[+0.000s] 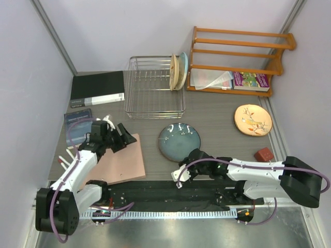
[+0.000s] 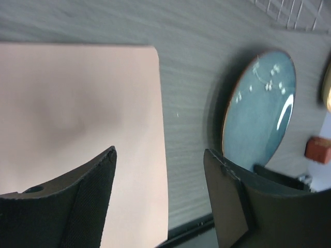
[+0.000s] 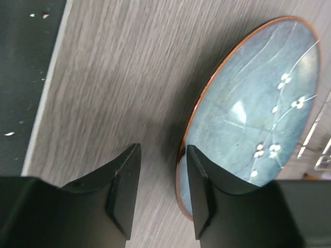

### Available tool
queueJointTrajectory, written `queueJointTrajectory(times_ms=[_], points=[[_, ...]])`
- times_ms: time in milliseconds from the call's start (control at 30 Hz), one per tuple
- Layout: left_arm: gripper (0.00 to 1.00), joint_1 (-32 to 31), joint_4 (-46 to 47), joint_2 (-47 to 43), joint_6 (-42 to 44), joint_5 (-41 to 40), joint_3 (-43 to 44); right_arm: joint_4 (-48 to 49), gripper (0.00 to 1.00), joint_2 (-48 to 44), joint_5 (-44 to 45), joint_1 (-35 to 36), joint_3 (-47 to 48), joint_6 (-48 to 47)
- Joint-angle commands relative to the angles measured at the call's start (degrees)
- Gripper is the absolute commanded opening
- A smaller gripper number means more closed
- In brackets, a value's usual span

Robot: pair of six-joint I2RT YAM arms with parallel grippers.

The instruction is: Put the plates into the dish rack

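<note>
A dark teal plate (image 1: 179,142) lies flat on the table in the middle. My right gripper (image 1: 192,155) is open at its near rim. In the right wrist view my right gripper (image 3: 163,155) has one finger over the teal plate's (image 3: 253,103) edge and the other over bare table, holding nothing. An orange-yellow plate with a branch motif (image 1: 252,120) lies flat at the right. Three plates (image 1: 178,71) stand on edge at the right end of the chrome wire dish rack (image 1: 150,98). My left gripper (image 1: 124,138) is open and empty over a pink board (image 2: 77,103); the teal plate (image 2: 264,108) shows to its right.
The pink board (image 1: 121,160) lies at the front left. A black binder (image 1: 97,88) and a blue book (image 1: 78,124) lie at the left. An orange wooden shelf (image 1: 238,51) with books stands at the back right. A red block (image 1: 264,154) sits right of the teal plate.
</note>
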Motion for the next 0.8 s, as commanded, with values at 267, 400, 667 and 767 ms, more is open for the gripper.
queueJointTrajectory(times_ms=[267,400,667,767], points=[[0.73,-13.0,15.4,14.5,-5.4,4.2,5.0,-16.2,0.61,-12.9,8.7,0.0,5.2,14.8],[0.69,-14.7,19.3,21.4,-6.4,3.9,8.0,-18.9,0.63,-14.9,10.9,-5.1,11.2,25.2],[0.55,-19.3,25.5,30.5,-5.9,3.3,10.3,-19.5,0.74,-5.7,-2.7,-24.5,23.2,53.6],[0.52,-21.3,26.7,31.6,-6.2,3.5,9.3,-19.9,0.74,-2.5,-11.4,-36.7,25.3,60.8]])
